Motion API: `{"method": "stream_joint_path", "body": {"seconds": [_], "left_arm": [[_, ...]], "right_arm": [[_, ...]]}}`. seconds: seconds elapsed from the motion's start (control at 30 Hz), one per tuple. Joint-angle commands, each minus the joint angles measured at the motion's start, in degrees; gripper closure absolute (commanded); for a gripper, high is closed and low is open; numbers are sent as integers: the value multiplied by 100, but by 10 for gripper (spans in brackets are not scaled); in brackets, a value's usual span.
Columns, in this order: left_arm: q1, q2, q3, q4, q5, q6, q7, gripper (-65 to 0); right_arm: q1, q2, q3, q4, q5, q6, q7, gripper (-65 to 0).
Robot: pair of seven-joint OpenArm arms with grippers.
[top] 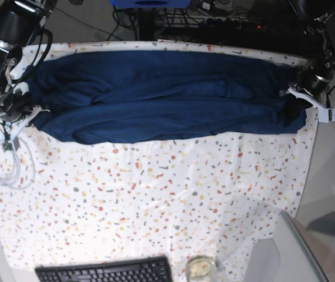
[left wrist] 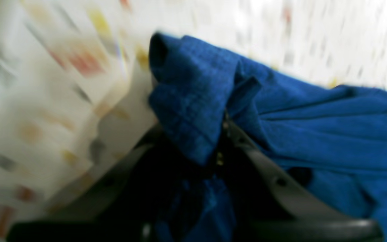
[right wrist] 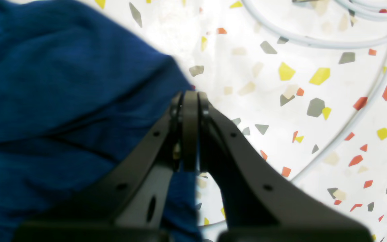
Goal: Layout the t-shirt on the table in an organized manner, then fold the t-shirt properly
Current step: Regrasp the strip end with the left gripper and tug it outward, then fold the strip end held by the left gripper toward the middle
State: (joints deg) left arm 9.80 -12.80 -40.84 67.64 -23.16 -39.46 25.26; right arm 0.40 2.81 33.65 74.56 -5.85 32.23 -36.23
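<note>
The dark navy t-shirt (top: 167,100) lies stretched in a long band across the far side of the speckled table (top: 155,194). At its right end in the base view, my left gripper (top: 296,94) is on the cloth. The blurred left wrist view shows that gripper (left wrist: 222,134) shut on a bunched fold of the t-shirt (left wrist: 193,101). At the band's left end my right gripper (top: 29,111) meets the shirt's corner. In the right wrist view its fingertips (right wrist: 190,97) are pressed together at the edge of the t-shirt (right wrist: 62,84), with blue cloth showing below them.
White cables (top: 3,164) loop on the table beside the right arm and show as cables (right wrist: 314,42) in the right wrist view. A black keyboard (top: 102,271) and a glass (top: 201,269) sit at the near edge. A plain grey surface (top: 284,252) lies at the near right.
</note>
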Motion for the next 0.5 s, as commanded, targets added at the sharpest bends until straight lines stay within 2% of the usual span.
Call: {"method": "stream_joint_path", "body": {"seconds": [0.0, 0.13, 0.17, 0.3, 0.4, 0.47], "left_arm": [[105, -114, -26, 212, -124, -54, -148, 0], [563, -17, 18, 1083, -115, -54, -183, 0], [694, 115, 36, 1355, -106, -54, -183, 0], [1204, 317, 677, 2392, 34, -54, -183, 0], [1398, 554, 1389, 2955, 483, 540, -183, 0], [1398, 765, 1847, 3087, 799, 742, -165, 0]], "right_arm": [[78, 58, 15, 117, 44, 34, 76, 0], [78, 49, 59, 100, 44, 34, 76, 0], [87, 49, 59, 91, 44, 17, 76, 0], [113, 49, 68, 100, 53, 17, 76, 0], [122, 49, 68, 100, 53, 17, 76, 0], [122, 58, 68, 100, 53, 17, 93, 0]]}}
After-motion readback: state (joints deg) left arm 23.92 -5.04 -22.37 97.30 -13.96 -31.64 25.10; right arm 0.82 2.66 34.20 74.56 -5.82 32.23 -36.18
